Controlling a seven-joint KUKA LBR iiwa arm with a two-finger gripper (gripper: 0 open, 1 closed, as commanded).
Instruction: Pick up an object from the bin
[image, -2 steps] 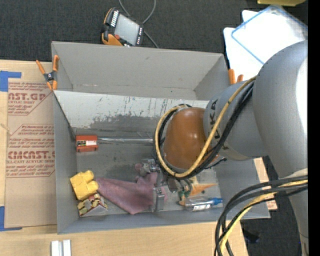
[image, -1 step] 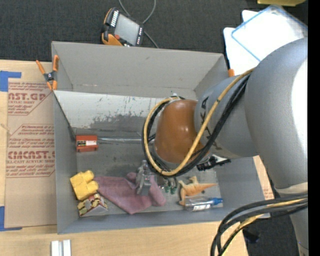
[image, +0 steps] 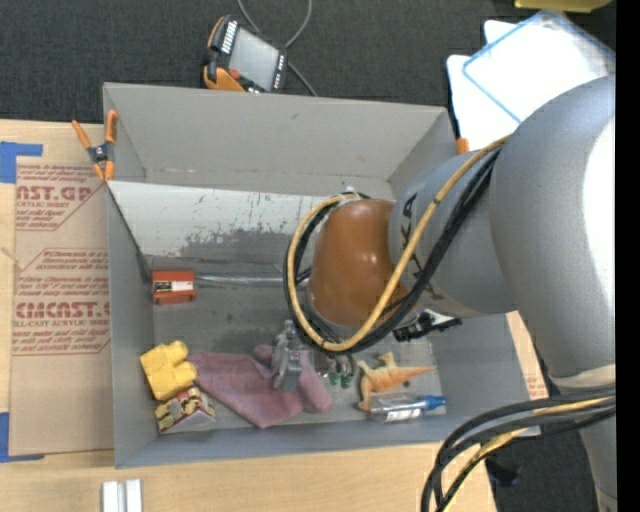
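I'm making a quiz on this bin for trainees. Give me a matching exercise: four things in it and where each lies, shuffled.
1 red box
2 yellow block
3 pink cloth
4 toy dinosaur

A under the gripper
B alone by the left wall
C beside the blue-white tube
D lower left of the view

Pairs: 1-B, 2-D, 3-A, 4-C.

Behind the grey bin (image: 270, 97) lies a dark, finely textured surface (image: 90, 45). On it, just past the bin's far rim, rests a black-and-orange handheld unit (image: 245, 58), with a dark cable (image: 293, 25) looping away toward the top edge. At the upper right sits a white sheet (image: 530, 70) edged in blue. Along the near side runs a pale wooden bench (image: 300, 480).
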